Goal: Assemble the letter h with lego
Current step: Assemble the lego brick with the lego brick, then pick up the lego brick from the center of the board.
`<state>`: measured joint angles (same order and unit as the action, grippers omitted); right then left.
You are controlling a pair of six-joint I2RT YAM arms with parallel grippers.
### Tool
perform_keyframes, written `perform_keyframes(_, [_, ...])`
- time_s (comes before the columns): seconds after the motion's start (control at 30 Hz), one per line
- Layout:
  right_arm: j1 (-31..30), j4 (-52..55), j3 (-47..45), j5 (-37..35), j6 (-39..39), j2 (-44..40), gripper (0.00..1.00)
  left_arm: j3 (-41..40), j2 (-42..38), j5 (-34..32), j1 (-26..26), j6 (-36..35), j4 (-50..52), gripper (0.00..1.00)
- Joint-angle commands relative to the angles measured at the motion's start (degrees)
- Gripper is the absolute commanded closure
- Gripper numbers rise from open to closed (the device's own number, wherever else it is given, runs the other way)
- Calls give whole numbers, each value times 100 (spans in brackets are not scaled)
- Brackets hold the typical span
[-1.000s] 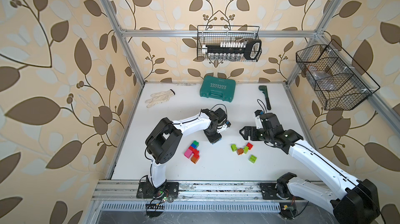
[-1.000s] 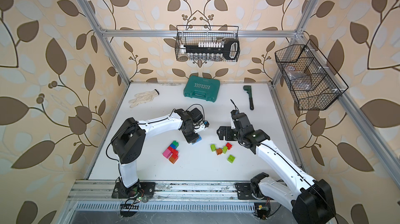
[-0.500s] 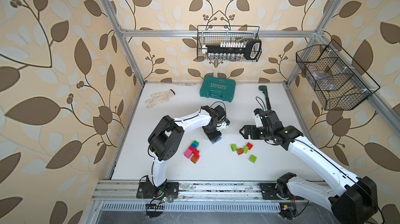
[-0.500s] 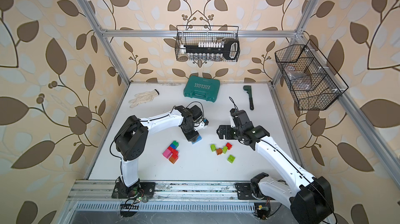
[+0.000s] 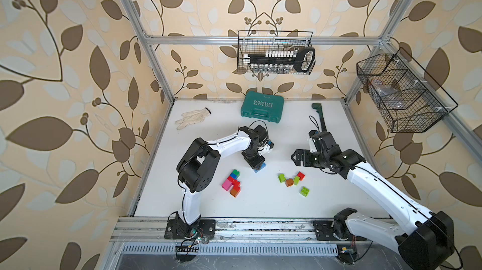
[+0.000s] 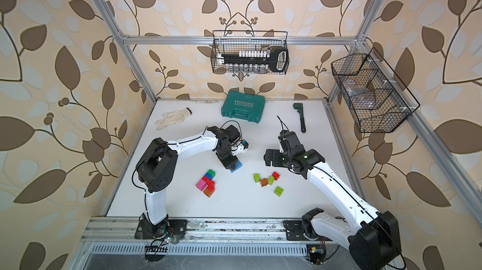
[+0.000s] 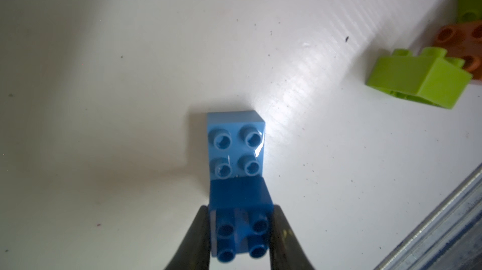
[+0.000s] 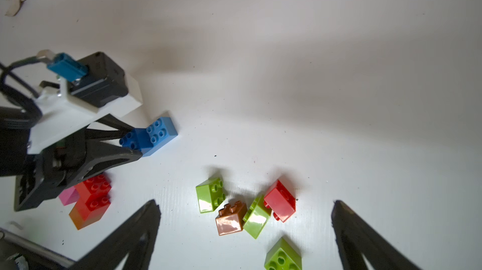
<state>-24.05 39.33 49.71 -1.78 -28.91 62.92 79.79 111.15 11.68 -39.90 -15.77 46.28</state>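
Clock face: 12 o'clock is the back wall in the top views.
Left end effector [image 5: 257,165]: narrow, clamped on the side faces of a dark blue brick [image 7: 241,232].
Held piece: the dark blue brick is joined to a light blue brick [image 7: 236,146] that juts straight out ahead of the jaws. The pair's long axis follows the fingers, toward about 2 o'clock in the top views.
Contact: the light blue brick looks to be resting on the table [image 7: 104,73], but you cannot be sure from here.
Started cluster [image 5: 232,183]: green, blue, red, pink and orange bricks packed together, lying roughly along 12–6. It sits at about 8 o'clock from the left end effector, near but apart.
Loose bricks [image 5: 292,178]: lime, orange and red, at about 4 o'clock from the left end effector, with a lone lime brick [image 5: 304,191] just past them.
Right end effector [image 5: 294,157]: wide and empty, with the loose bricks at about 6 o'clock from it.
Nearer arm: your left, which already carries the blue pair.
Coming move (judgement): open the left jaws and leave the blue pair where it is.
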Motion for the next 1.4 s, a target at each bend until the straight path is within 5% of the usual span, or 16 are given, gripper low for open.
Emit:
perform_keyframes(0.0, [43, 478, 248, -487, -297, -114, 2, -571, 308, -721, -131, 39, -440, 71])
perform_keyframes(0.13, [69, 404, 139, 233, -309, 8, 2, -462, 546, -540, -141, 71, -277, 71])
perform_keyframes(0.37, [-98, 547, 53, 1027, -912, 312, 25, -316, 446, -230, -70, -88, -115, 66])
perform_keyframes(0.7, [-1106, 705, 284, 659, -1260, 1270, 34, -160, -205, 465, 309, 91, -63, 40])
perform_keyframes(0.9, [-1341, 571, 690, 537, -761, 2173, 39, -137, -733, 1069, 727, -12, -37, 30])
perform_keyframes(1.27, [-1503, 602, 1234, 539, -363, 3299, 49, -389, -1688, 2186, 1802, 59, 171, 19])
perform_keyframes(1.37, [-1532, 567, 1259, 576, -359, 3448, 60, -409, -1848, 2305, 1952, 139, 232, 19])
